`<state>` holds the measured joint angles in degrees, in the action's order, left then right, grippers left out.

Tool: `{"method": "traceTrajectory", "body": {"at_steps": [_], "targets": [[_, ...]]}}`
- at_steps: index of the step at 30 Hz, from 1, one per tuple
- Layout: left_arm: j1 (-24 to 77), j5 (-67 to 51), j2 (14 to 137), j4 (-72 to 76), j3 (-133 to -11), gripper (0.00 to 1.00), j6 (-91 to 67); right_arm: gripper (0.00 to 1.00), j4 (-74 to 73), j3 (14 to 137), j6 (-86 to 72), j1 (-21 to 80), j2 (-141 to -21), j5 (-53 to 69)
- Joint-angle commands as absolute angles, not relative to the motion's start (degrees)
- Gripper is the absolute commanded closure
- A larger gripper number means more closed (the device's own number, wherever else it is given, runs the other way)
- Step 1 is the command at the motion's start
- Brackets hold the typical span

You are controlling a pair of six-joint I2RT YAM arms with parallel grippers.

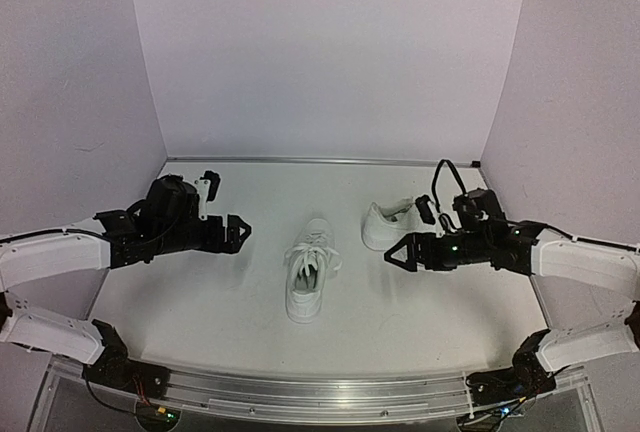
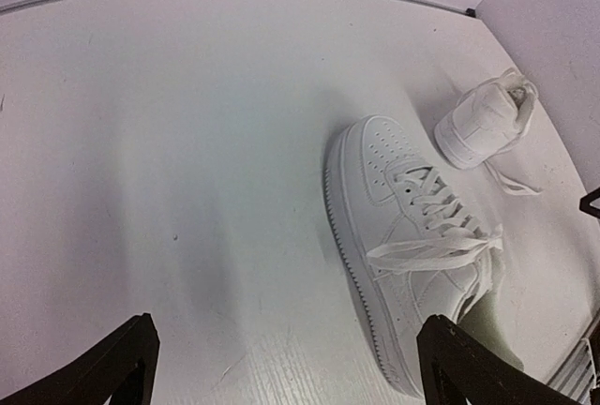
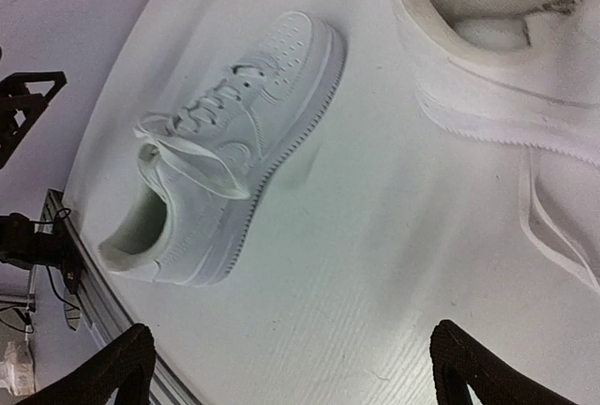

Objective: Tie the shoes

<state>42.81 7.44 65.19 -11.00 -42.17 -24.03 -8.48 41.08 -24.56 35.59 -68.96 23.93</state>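
Note:
Two white shoes lie on the white table. One shoe (image 1: 309, 274) (image 2: 403, 236) (image 3: 225, 161) stands upright mid-table, toe pointing away, with its laces gathered in loops across the tongue. The other shoe (image 1: 388, 224) (image 2: 483, 124) (image 3: 506, 58) rests behind it to the right, a loose lace (image 3: 553, 227) trailing on the table. My left gripper (image 1: 240, 232) (image 2: 286, 349) hovers open to the left of the middle shoe, holding nothing. Just right of that shoe and in front of the other one, my right gripper (image 1: 395, 252) (image 3: 286, 349) is open and holds nothing too.
Pale walls (image 1: 330, 52) close in the table at the back and both sides. A metal rail (image 1: 320, 392) runs along the near edge, with the arm bases and cables at its ends. A black cable (image 1: 440, 177) loops above the right wrist.

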Motion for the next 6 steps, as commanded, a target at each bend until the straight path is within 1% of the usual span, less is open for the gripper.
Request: {"method": "traceTrajectory", "body": {"at_steps": [1, 6], "targets": [[42.9, 11.7, 66.1, -11.4, -40.0, 0.0, -29.0, 0.02, -5.9, 36.6, -26.4, 35.5, -64.8, 20.3], [42.9, 13.4, 68.6, -12.2, -40.7, 0.0, -29.3, 0.02, -5.4, 35.7, -26.1, 35.5, -65.1, 20.2]]}}
